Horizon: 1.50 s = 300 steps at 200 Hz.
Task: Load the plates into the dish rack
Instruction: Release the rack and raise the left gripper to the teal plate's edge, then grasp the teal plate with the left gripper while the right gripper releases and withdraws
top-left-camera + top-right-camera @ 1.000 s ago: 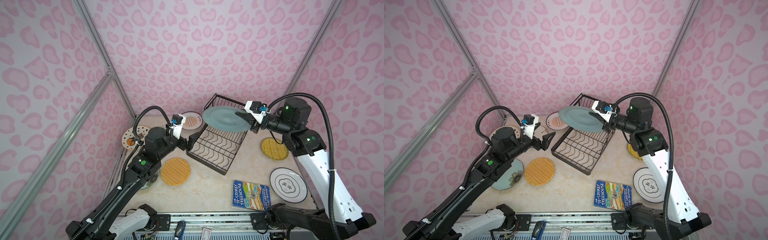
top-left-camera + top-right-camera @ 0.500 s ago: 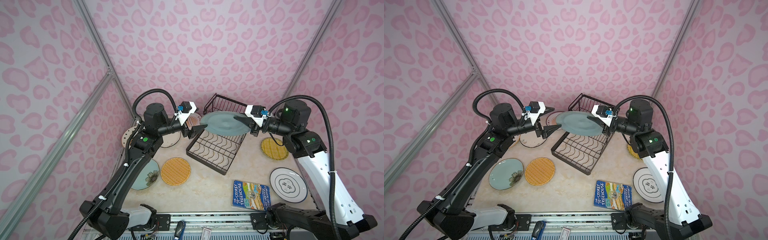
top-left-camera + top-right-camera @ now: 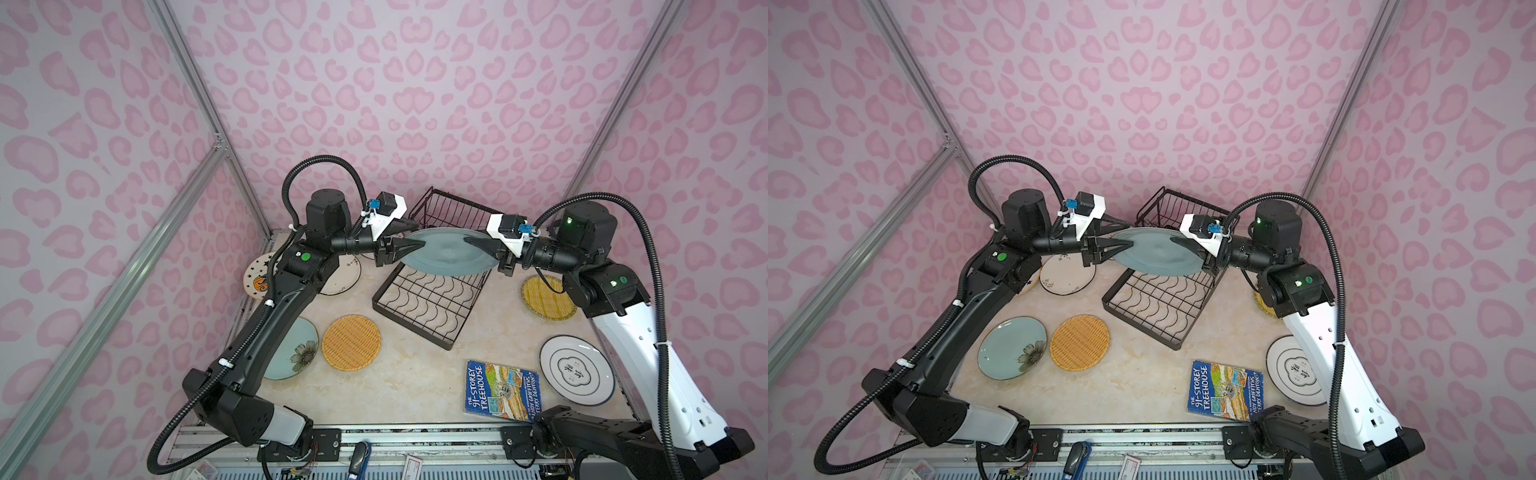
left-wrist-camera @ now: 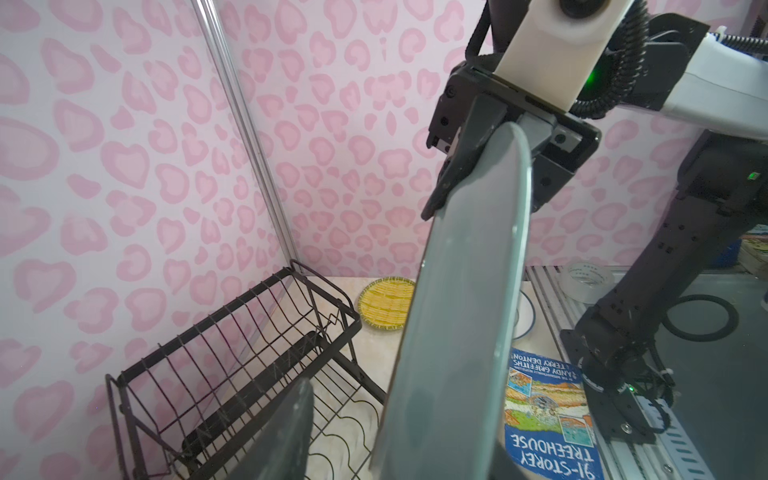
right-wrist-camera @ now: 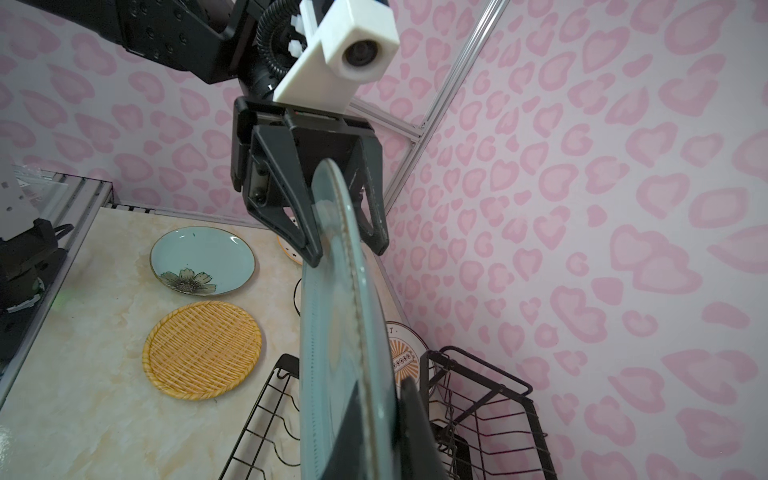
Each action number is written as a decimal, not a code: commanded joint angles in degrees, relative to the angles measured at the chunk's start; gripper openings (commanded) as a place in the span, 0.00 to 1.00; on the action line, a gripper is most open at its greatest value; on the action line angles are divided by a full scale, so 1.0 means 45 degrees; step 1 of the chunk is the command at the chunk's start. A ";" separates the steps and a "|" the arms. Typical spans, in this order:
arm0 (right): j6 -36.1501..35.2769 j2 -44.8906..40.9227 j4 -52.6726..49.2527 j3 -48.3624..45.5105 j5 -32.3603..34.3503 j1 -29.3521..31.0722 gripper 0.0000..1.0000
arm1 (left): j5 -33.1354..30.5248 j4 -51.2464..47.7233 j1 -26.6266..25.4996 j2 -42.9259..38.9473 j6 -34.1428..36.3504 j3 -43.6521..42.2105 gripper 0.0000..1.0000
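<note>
A teal-grey plate (image 3: 446, 251) (image 3: 1156, 251) hangs steeply tilted above the black wire dish rack (image 3: 428, 299) (image 3: 1154, 299). My right gripper (image 3: 471, 243) (image 5: 384, 436) is shut on its right rim. My left gripper (image 3: 419, 236) (image 5: 345, 251) straddles the opposite rim, open, with a gap still showing beside one finger (image 4: 286, 436). In the left wrist view the plate (image 4: 461, 311) hides the other finger. The rack's raised basket (image 3: 449, 205) stands behind the plate with nothing in it.
On the table lie an orange woven plate (image 3: 351, 341), a pale green floral plate (image 3: 291, 349), a star plate (image 3: 257, 276), a sprig plate (image 3: 345, 274), a yellow woven plate (image 3: 544, 297), a ringed white plate (image 3: 575, 370) and a blue book (image 3: 503, 390). A sunburst plate (image 5: 403, 353) lies beside the basket.
My left arm has risen from beside the rack to the plate's left rim, and its jaws have narrowed around it. The right gripper has lowered the plate slightly.
</note>
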 commanded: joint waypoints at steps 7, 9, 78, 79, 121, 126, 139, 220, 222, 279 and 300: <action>0.0126 -0.0024 0.1309 -0.0049 -0.0240 0.0019 0.00 | 0.0191 -0.0702 -0.0189 0.0112 0.0466 0.0191 0.38; 0.0122 -0.0023 0.1308 -0.0049 -0.0245 0.0013 0.00 | 0.0179 -0.0727 -0.0197 0.0114 0.0479 0.0183 0.38; 0.1733 -0.0053 0.2343 -0.0309 0.0416 0.0020 0.19 | 0.0471 0.0099 -0.0569 -0.0313 -0.0746 -0.0170 0.04; 0.1799 -0.0068 0.2405 -0.0316 0.0440 0.0015 0.22 | 0.0437 0.0147 -0.0579 -0.0321 -0.0782 -0.0180 0.04; 0.4909 -0.0973 0.3055 -0.0667 0.2486 0.0028 1.00 | -0.1933 0.1333 -0.0614 -0.0747 -0.3844 -0.0463 0.04; 0.5467 -0.1209 0.3338 -0.0835 0.2878 0.0029 1.00 | -0.2387 0.1374 -0.0609 -0.0813 -0.4040 -0.0483 0.04; 0.6834 -0.2106 0.4048 -0.2079 0.4253 0.0030 1.00 | -0.3472 0.1254 -0.0609 -0.0909 -0.4405 -0.0378 0.04; 0.9941 -0.4239 0.1451 -0.3365 0.8531 -0.0038 1.00 | -1.0437 0.2450 -0.1007 0.0088 -0.6112 0.1341 0.04; 0.9949 -0.4280 0.1490 -0.3495 0.8476 -0.0031 1.00 | -1.0623 0.2438 -0.1041 0.0176 -0.6038 0.1447 0.04; 1.0753 -0.5465 0.1998 -0.6320 0.8143 0.0006 1.00 | -1.4373 0.2558 -0.1722 0.3827 -0.3937 0.4950 0.04; 1.1050 -0.5655 0.1768 -0.6844 0.7728 0.0070 1.00 | -1.4952 0.2768 -0.1737 0.4833 -0.3478 0.5862 0.04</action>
